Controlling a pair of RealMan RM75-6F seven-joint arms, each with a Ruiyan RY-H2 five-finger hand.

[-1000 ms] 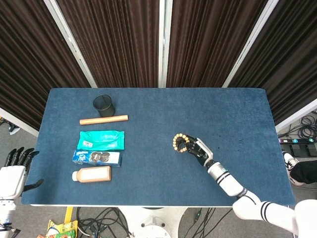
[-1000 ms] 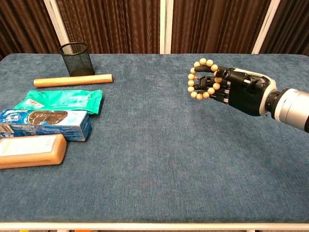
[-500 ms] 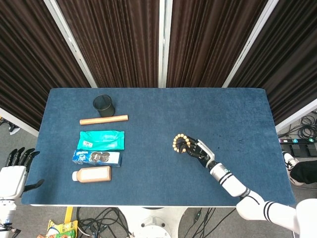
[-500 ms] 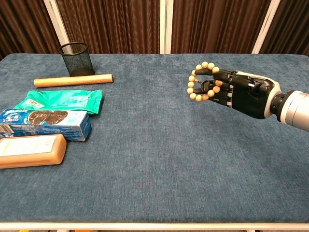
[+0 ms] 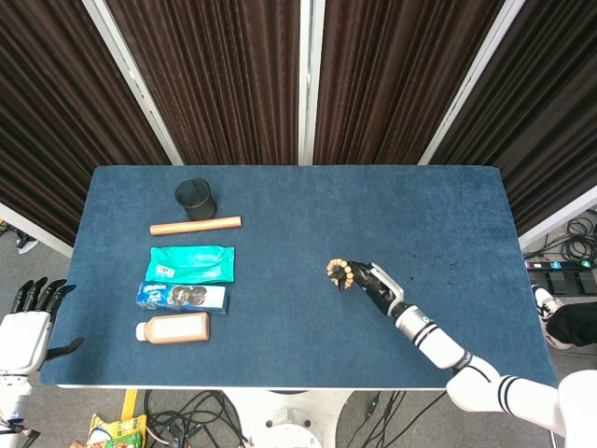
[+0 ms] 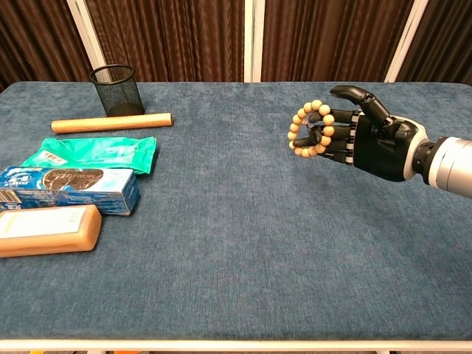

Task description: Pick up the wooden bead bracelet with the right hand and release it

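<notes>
While its thumb has lifted away, the right hand [image 6: 369, 136] still hooks the wooden bead bracelet [image 6: 310, 129] on curled fingers.

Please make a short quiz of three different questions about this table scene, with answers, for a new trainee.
1. True or false: the wooden bead bracelet lies flat on the table.
2. Which robot hand carries it: A) left B) right?
3. What stands just behind the wooden stick?

Key:
1. False; it hangs on the fingers above the cloth.
2. B, the right robot hand; the left robot hand holds nothing.
3. The black mesh cup.
</notes>
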